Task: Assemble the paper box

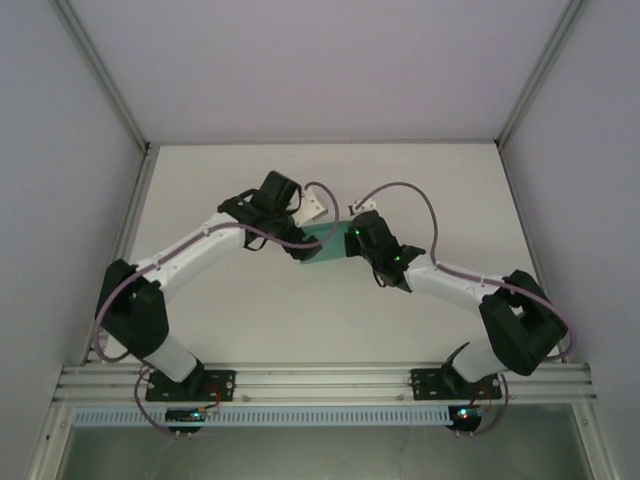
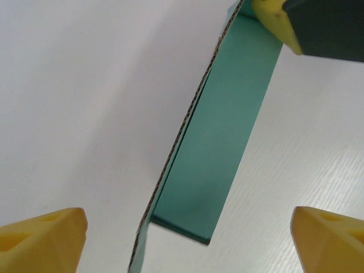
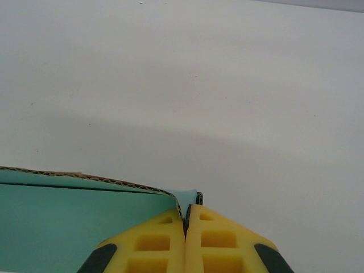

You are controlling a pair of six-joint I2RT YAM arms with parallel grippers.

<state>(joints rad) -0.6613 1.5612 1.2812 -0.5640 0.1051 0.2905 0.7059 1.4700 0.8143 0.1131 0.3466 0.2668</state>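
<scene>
Box [image 1: 325,248], teal card, mid-table between the arms: partly folded, not yet closed, most folding judged left; right gripper [image 3: 186,207] clamped on its edge; left gripper [image 2: 187,233] spread wide, empty.

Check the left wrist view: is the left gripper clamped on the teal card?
No, the left gripper has its fingertips wide apart, either side of the paper box.

mid-table: paper box [image 1: 324,250] hangs off the surface, blocks your straight pass | left gripper [image 2: 185,239]: jaws wide, box panel stands between them, bare table [image 2: 68,114] both sides | right gripper [image 3: 186,230]: pinched on box edge, no gap; open table ahead | far and near table bare, free | walls [image 1: 60,150] hem left, right, back
</scene>
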